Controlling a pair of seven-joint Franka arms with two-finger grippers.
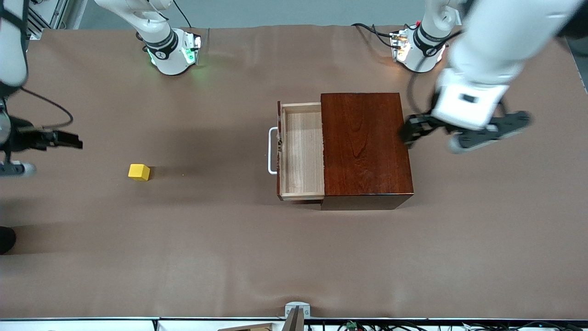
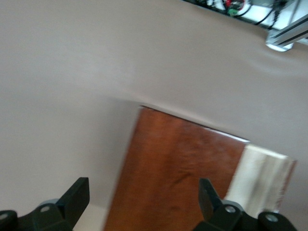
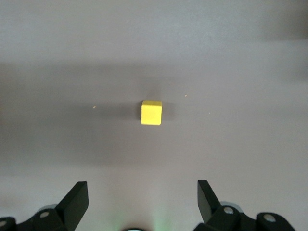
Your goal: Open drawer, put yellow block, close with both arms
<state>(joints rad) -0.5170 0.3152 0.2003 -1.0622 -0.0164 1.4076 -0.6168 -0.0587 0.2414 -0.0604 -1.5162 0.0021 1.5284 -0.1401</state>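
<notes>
The dark mahogany box (image 1: 363, 147) stands in the middle of the table. Its drawer (image 1: 303, 151) is pulled out and its pale tray is bare, with the white handle (image 1: 272, 151) toward the right arm's end. The yellow block (image 1: 138, 172) lies on the table toward the right arm's end. My left gripper (image 1: 410, 131) is open and empty, over the box's edge at the left arm's end; its wrist view shows the box (image 2: 178, 173) and the drawer (image 2: 262, 178) between open fingers (image 2: 77, 197). My right gripper (image 1: 66, 139) is open and empty, up in the air near the block (image 3: 151, 112).
Brown cloth covers the table (image 1: 229, 257). Cables (image 1: 381, 33) lie near the left arm's base. A small metal bracket (image 1: 296, 312) sits at the table edge nearest the front camera. A dark object (image 1: 6, 239) shows at the right arm's end.
</notes>
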